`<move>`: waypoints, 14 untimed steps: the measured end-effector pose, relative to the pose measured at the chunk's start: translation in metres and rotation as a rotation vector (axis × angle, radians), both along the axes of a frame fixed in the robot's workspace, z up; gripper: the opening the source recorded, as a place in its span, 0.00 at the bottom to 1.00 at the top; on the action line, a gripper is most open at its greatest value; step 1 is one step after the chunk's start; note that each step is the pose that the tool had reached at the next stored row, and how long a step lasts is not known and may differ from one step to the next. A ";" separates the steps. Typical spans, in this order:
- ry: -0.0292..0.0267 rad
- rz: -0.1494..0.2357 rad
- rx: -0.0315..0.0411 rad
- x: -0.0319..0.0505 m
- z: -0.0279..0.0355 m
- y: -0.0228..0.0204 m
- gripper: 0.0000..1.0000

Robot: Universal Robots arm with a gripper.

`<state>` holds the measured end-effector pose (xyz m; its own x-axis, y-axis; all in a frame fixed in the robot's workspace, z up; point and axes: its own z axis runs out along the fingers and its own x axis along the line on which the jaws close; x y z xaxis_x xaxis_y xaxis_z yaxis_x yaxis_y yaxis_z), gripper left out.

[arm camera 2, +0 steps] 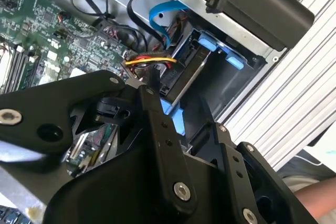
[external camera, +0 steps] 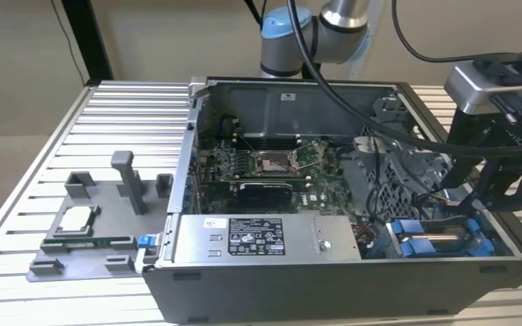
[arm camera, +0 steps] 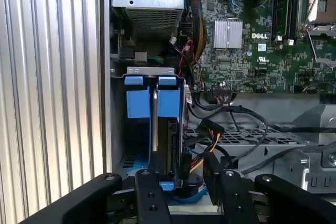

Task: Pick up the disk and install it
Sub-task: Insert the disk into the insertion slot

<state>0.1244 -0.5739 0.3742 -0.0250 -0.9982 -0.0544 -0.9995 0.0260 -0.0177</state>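
The disk (external camera: 438, 239) stands on edge in the drive bay at the near corner of the open computer case, on the exterior view's right. Its silver-grey body sits between bright blue carrier tabs. In the first wrist view the disk (arm camera: 155, 124) runs away from the camera, with the blue tabs at its far end. My gripper (external camera: 489, 198) hangs just above the bay's outer end. In both wrist views the black fingers (arm camera: 152, 203) stand apart on either side of the disk's near end (arm camera 2: 186, 82), open, with a gap to it.
A grey power-supply box (external camera: 252, 238) lies beside the bay, and the motherboard (external camera: 270, 170) lies behind it. Red, yellow and black cables (arm camera: 210, 135) crowd the bay's inner side. A grey fixture (external camera: 89, 231) holds a small chip on the slatted table (external camera: 107, 122). A person's arm (arm camera 2: 320, 192) is nearby.
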 end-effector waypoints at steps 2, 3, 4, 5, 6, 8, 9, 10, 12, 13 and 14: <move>-0.0006 -0.003 0.0005 0.0000 -0.0016 0.0019 1.00; -0.0009 -0.004 0.0008 0.0000 -0.0025 0.0022 1.00; -0.0011 -0.004 0.0009 0.0000 -0.0032 0.0023 1.00; -0.0011 -0.004 0.0008 0.0004 -0.0037 0.0023 1.00; -0.0011 -0.004 0.0007 0.0011 -0.0040 0.0023 1.00; -0.0011 -0.004 0.0008 0.0027 -0.0048 0.0023 1.00; -0.0011 -0.004 0.0009 0.0036 -0.0058 0.0023 1.00; -0.0012 -0.004 0.0008 0.0042 -0.0067 0.0023 1.00; -0.0015 -0.004 0.0005 0.0045 -0.0080 0.0027 1.00; -0.0015 -0.004 0.0005 0.0046 -0.0085 0.0028 1.00; -0.0016 -0.004 0.0007 0.0048 -0.0091 0.0029 1.00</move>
<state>0.1292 -0.5710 0.3651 -0.0288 -0.9981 -0.0552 -0.9994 0.0299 -0.0192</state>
